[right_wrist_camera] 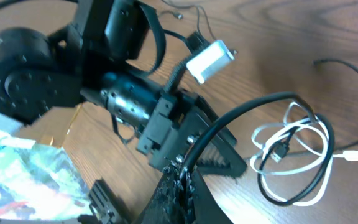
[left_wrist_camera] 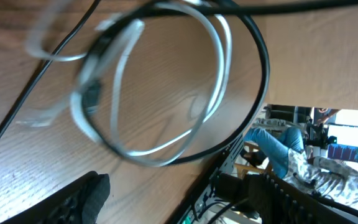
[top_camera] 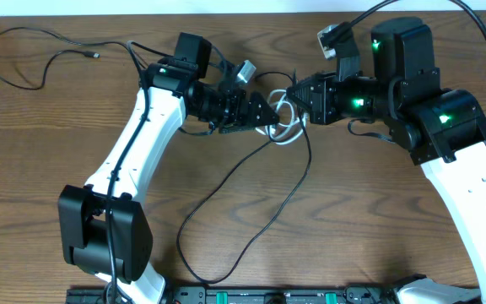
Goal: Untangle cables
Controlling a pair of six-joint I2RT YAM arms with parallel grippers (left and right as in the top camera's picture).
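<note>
View from overhead: both arms meet over the middle of the wooden bench (top_camera: 378, 219). We see the left tool (top_camera: 264, 112) with its jaws apart and nothing between them, just beside the right tool (top_camera: 294, 95), which faces it. A coiled white cable (top_camera: 287, 135) hangs above the bench by the two tools, and long black cables (top_camera: 226, 180) trail from that coil toward the near edge. A separate black cable (top_camera: 94, 56) lies well apart at the far left corner.

Left wrist view: the white cable (left_wrist_camera: 219, 56) forms a loop hanging above the bench, with a black cable (left_wrist_camera: 263, 68) curving around its outer side. One finger (left_wrist_camera: 82, 199) of the left tool shows at lower left, clear of both.

Right wrist view: the right tool (right_wrist_camera: 178, 183) is closed on the black cable (right_wrist_camera: 247, 106), which arches up from its fingertips and runs down around the white cable (right_wrist_camera: 291, 127). We note the left tool (right_wrist_camera: 213, 152) behind that arch.
</note>
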